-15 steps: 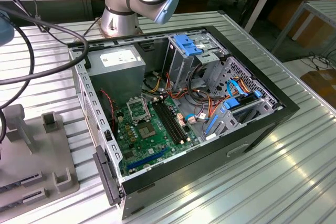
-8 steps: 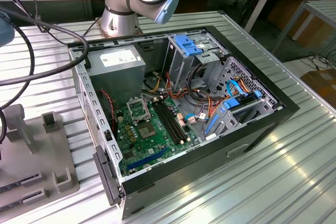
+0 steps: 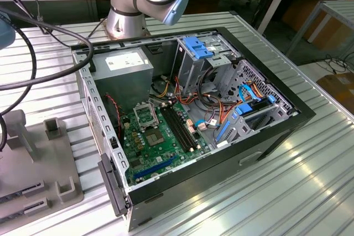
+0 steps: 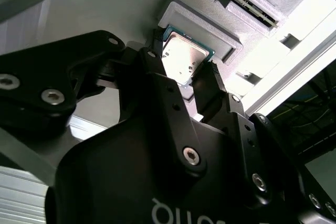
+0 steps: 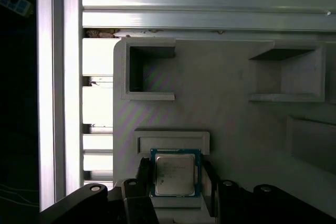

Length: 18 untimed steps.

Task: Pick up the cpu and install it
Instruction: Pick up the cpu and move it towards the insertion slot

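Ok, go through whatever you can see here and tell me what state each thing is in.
Chip: lying flat in its pocket on the grey tray, metal side up, not lifted.
Gripper: poised right at the chip.
Computer case: on its side, panel off, insides exposed.
Socket: looks empty.
Memory slots: look empty.

The cpu [image 5: 175, 175] is a small, thin square chip with a silver-grey metal lid and a green board rim. It lies flat, lid up, in a shallow pocket of a pale grey holder [image 5: 231, 129], just beside the pocket's raised lip. In the second wrist view, the lid shines bright.
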### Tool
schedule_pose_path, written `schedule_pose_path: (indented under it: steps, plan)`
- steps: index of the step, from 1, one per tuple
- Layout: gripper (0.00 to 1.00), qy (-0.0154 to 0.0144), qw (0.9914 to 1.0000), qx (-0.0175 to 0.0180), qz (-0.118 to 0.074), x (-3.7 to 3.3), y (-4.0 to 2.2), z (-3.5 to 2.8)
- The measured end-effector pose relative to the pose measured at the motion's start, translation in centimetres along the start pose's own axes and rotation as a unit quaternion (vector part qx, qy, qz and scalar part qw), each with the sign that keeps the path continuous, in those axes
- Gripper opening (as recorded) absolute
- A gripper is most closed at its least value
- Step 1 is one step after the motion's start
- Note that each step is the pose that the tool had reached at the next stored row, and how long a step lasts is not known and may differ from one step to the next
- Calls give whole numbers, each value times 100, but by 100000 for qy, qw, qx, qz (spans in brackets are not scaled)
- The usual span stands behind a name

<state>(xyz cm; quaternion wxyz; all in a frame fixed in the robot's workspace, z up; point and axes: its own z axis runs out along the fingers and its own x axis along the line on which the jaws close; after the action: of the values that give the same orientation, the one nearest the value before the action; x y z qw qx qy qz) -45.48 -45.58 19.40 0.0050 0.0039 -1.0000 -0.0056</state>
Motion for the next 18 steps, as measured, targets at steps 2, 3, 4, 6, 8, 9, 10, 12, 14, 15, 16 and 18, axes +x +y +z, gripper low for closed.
schedule_pose_path:
  steps: [2,3,4,6,8,9,10,12,14,15,16,18]
  plan:
    - [51,1,100000,-1,0,0,0,0]
    - [51,2,100000,-2,-1,0,0,0]
    - [51,3,100000,-2,-1,0,0,1]
    - [51,-17,100000,-14,-1,0,0,0]
    - [51,-3,100000,-5,-2,0,0,-8]
    - [51,0,100000,-6,-1,0,0,-11]
    - [51,9,100000,-5,2,0,1,-16]
    - [51,13,100000,-5,6,0,1,-19]
    - [51,14,100000,-7,4,0,0,-19]
    - [51,26,100000,1,3,0,0,-19]
    - [51,31,100000,5,4,0,0,-18]
    - [51,20,100000,-1,1,0,0,-11]
